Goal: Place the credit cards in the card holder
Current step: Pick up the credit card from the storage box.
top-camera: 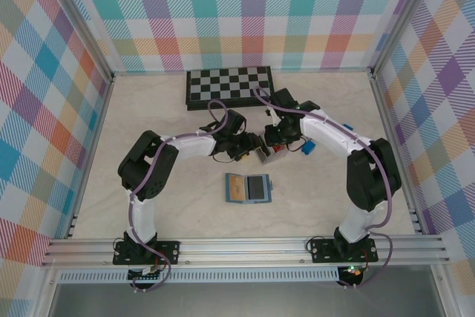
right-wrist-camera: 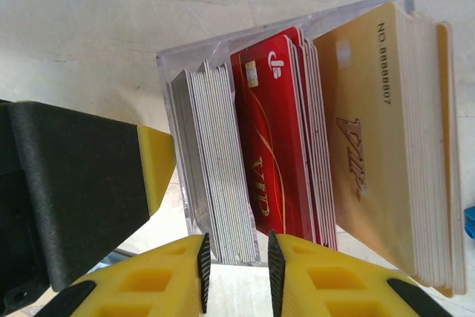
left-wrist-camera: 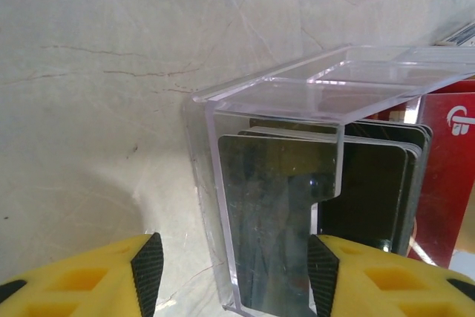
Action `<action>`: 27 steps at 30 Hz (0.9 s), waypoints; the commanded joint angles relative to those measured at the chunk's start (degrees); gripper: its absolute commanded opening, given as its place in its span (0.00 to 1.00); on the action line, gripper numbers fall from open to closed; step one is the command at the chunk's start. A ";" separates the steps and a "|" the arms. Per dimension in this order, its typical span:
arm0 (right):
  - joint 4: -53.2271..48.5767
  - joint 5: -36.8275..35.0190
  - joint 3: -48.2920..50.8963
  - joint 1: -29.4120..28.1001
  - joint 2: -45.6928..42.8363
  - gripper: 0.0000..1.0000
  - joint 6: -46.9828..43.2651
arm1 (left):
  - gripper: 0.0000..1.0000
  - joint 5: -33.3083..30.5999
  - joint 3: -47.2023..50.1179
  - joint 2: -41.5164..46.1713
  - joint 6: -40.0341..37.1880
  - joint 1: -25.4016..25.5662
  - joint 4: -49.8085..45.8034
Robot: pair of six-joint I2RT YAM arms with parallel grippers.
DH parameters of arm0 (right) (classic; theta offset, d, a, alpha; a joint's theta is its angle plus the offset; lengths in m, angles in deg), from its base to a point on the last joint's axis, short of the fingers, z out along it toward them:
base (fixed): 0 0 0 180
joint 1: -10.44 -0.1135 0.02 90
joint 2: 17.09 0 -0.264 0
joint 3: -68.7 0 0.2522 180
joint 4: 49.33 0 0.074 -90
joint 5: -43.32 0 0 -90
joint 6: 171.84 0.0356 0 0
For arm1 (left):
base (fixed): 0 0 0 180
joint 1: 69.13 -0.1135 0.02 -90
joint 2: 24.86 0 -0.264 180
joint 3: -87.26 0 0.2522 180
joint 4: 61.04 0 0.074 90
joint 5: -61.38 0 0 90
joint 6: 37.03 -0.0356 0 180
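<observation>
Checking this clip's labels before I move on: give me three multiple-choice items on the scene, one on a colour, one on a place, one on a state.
1. What colour is the middle stack in the clear box? A red; B green; C blue.
2. Where is the card holder? A in the clear box; B on the chessboard; C on the table, nearer the arm bases than the chessboard.
3. The card holder is: A folded shut; B lying open; C standing on edge.

Answers:
1 A: the right wrist view shows it red, between the grey stack and the gold stack.
2 C: the top view shows it alone on the table.
3 B: both inner halves face up.
</observation>
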 commanded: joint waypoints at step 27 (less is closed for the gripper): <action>-2.64 -15.03 -6.29 -4.51 7.52 0.30 -7.57 | 0.32 -3.99 -2.10 -1.86 -8.28 -0.03 -13.38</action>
